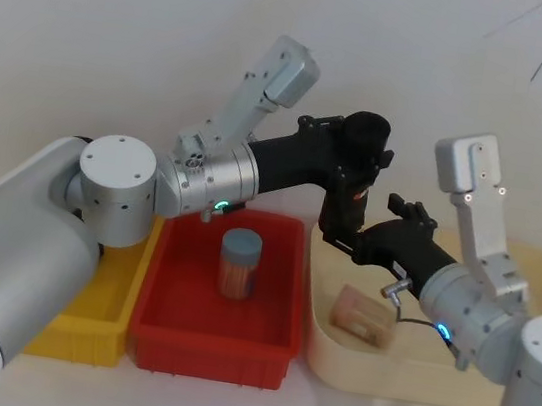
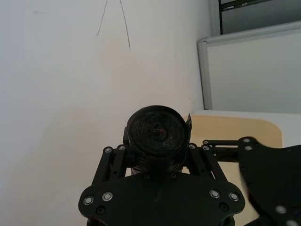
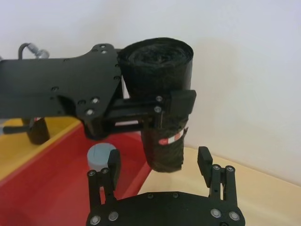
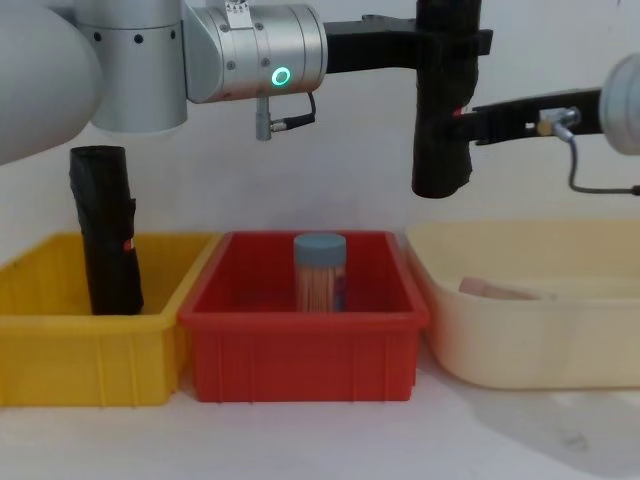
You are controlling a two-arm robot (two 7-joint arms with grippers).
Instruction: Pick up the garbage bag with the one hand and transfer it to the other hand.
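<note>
While left hand (image 4: 450, 42) clamps garbage bag (image 4: 440, 150), right hand (image 3: 159, 160) wide, reaching toward it, red bin (image 4: 300, 355) (jar (image 4: 320, 272)) below.

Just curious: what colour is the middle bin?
The middle bin is red, clearest in the chest view.

My left arm (image 1: 111, 191) is silver-grey with a green ring light (image 4: 281, 76) (black past it); my right arm (image 1: 483, 314) shows blue, plus a thin grey cable (image 4: 572, 165)

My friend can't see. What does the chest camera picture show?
The left gripper holds the garbage bag upright in the air above the gap between the red bin and cream tray, while the right gripper reaches toward it from the right. Another black roll stands in the yellow bin.
</note>
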